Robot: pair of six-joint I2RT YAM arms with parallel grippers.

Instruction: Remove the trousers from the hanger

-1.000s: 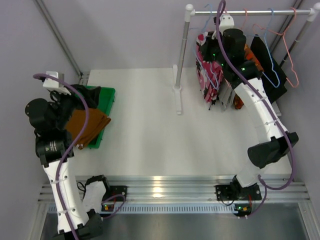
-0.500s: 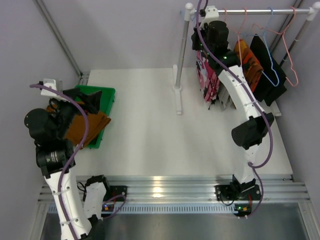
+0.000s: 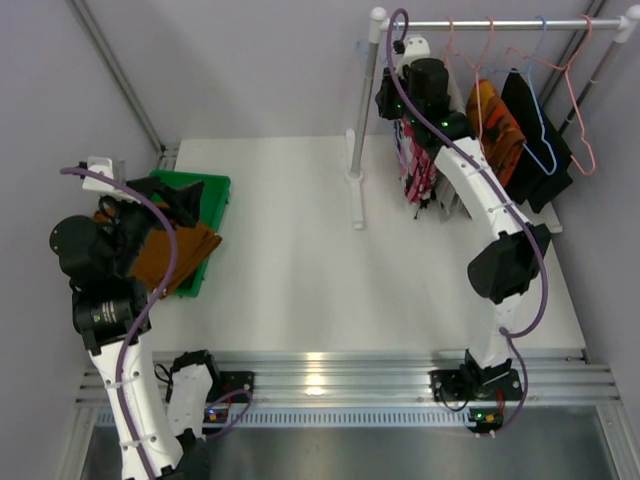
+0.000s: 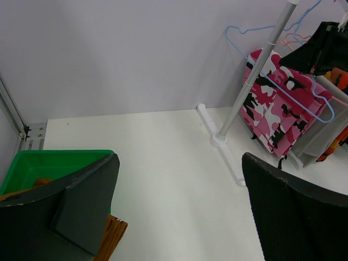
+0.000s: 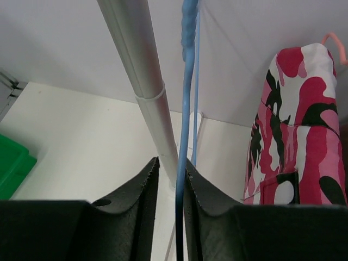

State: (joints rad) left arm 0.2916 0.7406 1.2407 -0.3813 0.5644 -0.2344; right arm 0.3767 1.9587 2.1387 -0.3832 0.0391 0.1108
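The pink floral trousers point(image 3: 418, 165) hang from the rail point(image 3: 500, 22) near its left post; they also show in the left wrist view point(image 4: 277, 117) and the right wrist view point(image 5: 296, 136). A bare blue hanger point(image 5: 185, 109) hangs in front of them point(image 4: 293, 89). My right gripper point(image 5: 171, 163) is up at the rail point(image 3: 392, 98). Its jaws stand a narrow gap apart around the blue hanger's wire, which lies against the right finger. The mustard-brown trousers point(image 3: 175, 250) lie folded on the green tray point(image 3: 212, 205). My left gripper point(image 4: 180, 157) is open and empty above them point(image 3: 175, 195).
The rack's left post point(image 3: 360, 120) stands on the white table, close beside my right gripper point(image 5: 147, 81). An orange patterned garment point(image 3: 492, 120) and a black garment point(image 3: 535, 130) hang further right, with bare pink and blue hangers point(image 3: 560, 110).
My right gripper has moved left along the rail toward the post and dipped slightly. My left arm shifted a little a second ago and has since held still.
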